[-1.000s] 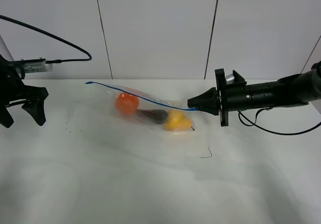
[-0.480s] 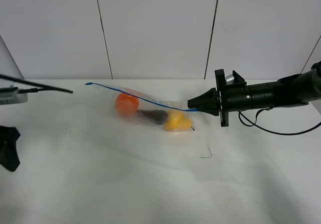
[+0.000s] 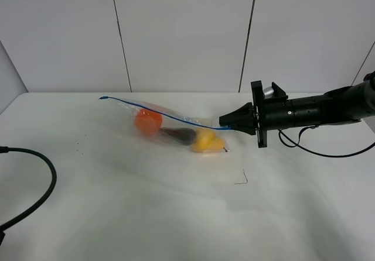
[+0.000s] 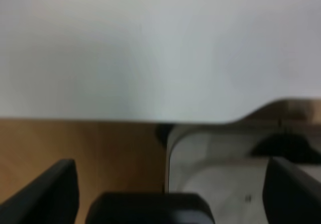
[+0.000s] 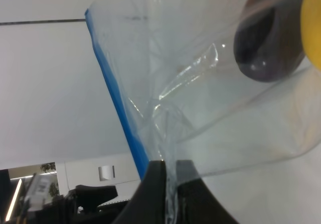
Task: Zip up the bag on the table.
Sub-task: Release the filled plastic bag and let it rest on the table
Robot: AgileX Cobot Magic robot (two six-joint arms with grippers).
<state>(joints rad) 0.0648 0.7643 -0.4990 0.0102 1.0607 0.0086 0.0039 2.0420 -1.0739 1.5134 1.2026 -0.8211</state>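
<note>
The clear bag (image 3: 170,126) lies on the white table (image 3: 146,208), holding an orange (image 3: 147,121), a purple (image 3: 180,134) and a yellow toy (image 3: 206,140). Its blue zip strip (image 3: 158,113) runs along the far edge, lifted off the table. My right gripper (image 3: 225,123) is shut on the strip's right end. In the right wrist view the bag (image 5: 200,83) and the strip (image 5: 118,103) run into the closed gripper (image 5: 169,176). My left gripper (image 4: 170,184) is open and empty, off the table and out of the exterior view.
A black cable (image 3: 41,185) loops over the table's front left. A thin dark mark (image 3: 241,179) lies on the table in front of the bag. The left wrist view is blurred, showing a white surface and brown floor (image 4: 75,148).
My left arm has drawn back off the left side of the exterior view, leaving only its cable. The right gripper and the bag have not moved.
</note>
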